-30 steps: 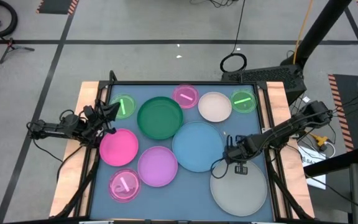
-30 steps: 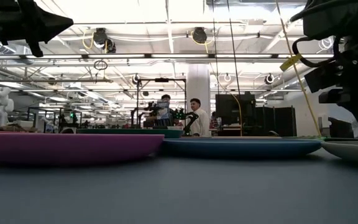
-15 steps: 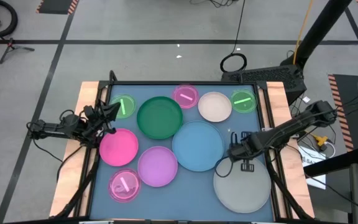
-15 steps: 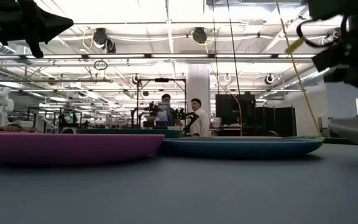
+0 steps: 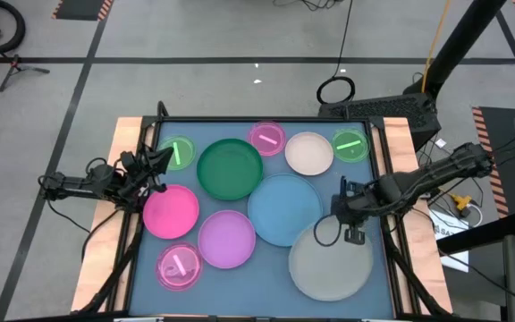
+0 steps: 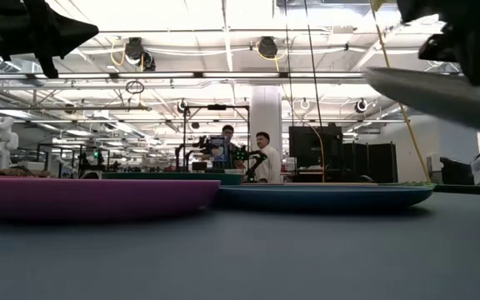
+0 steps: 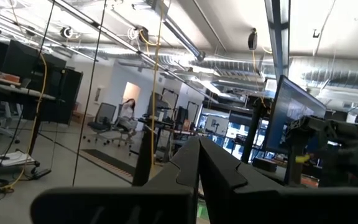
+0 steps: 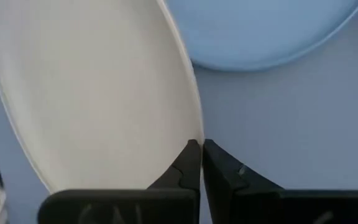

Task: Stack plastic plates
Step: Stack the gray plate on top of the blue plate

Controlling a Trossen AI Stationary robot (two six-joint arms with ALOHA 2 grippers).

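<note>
Above the table's right side, the right gripper (image 5: 345,215) pinches the rim of the white-grey plate (image 5: 332,261), held lifted and tilted beside the blue plate (image 5: 283,208). Left gripper (image 5: 155,168) waits at the left edge, fingers pressed together.

A grey floor (image 5: 195,36) crossed by dark tape lines surrounds the table (image 5: 266,282), whose blue-grey top has wooden edges. Beyond it lies a large open hall with a white ceiling (image 6: 223,25) carrying pipes, ducts and strip lights. A white pillar (image 6: 267,112) stands far off, with two people (image 6: 244,154) beside it. Dark cabinets (image 6: 332,154) stand to the right.
</note>
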